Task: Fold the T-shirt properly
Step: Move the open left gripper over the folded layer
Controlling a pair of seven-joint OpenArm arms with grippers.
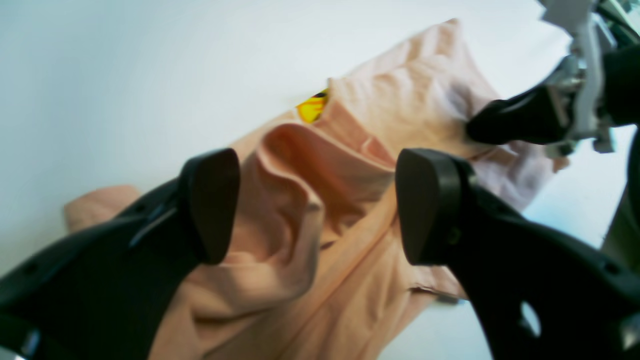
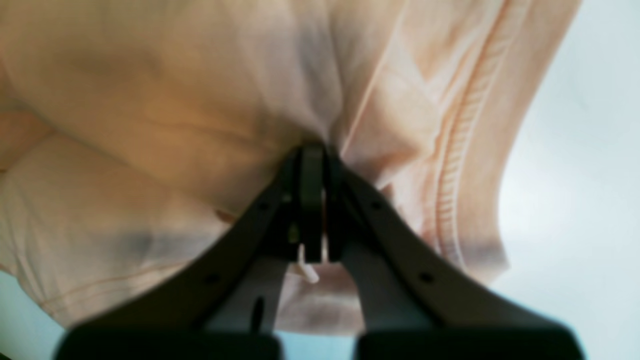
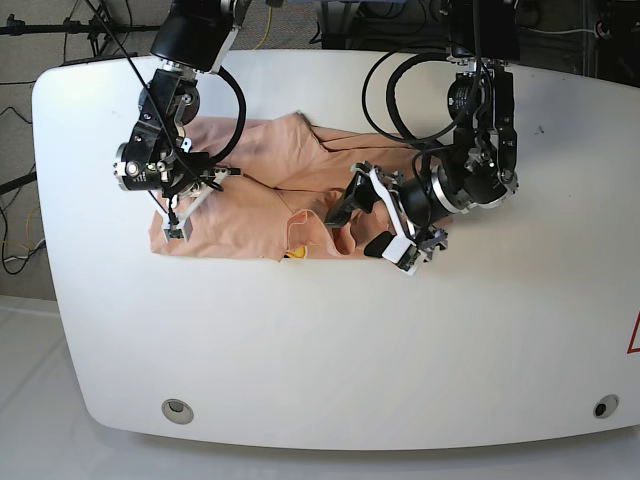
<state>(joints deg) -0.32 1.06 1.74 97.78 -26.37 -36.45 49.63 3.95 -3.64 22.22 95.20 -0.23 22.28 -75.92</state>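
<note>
Crumpled across the upper left-centre of the white table (image 3: pixel 330 340) in the base view: the T-shirt (image 3: pixel 250 205), lower hem near centre-left, yellow mark (image 3: pixel 293 254) peeking out at that edge. Shut on nothing above the cloth at centre frame: the right gripper (image 2: pixel 312 160). Spread wide above the neckline folds: the left gripper (image 1: pixel 315 205). Plenty of bare tabletop along the lower half.

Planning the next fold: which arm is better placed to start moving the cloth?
Probably the left: the right gripper is shut on nothing, while the left gripper hangs open above its neckline end.
</note>
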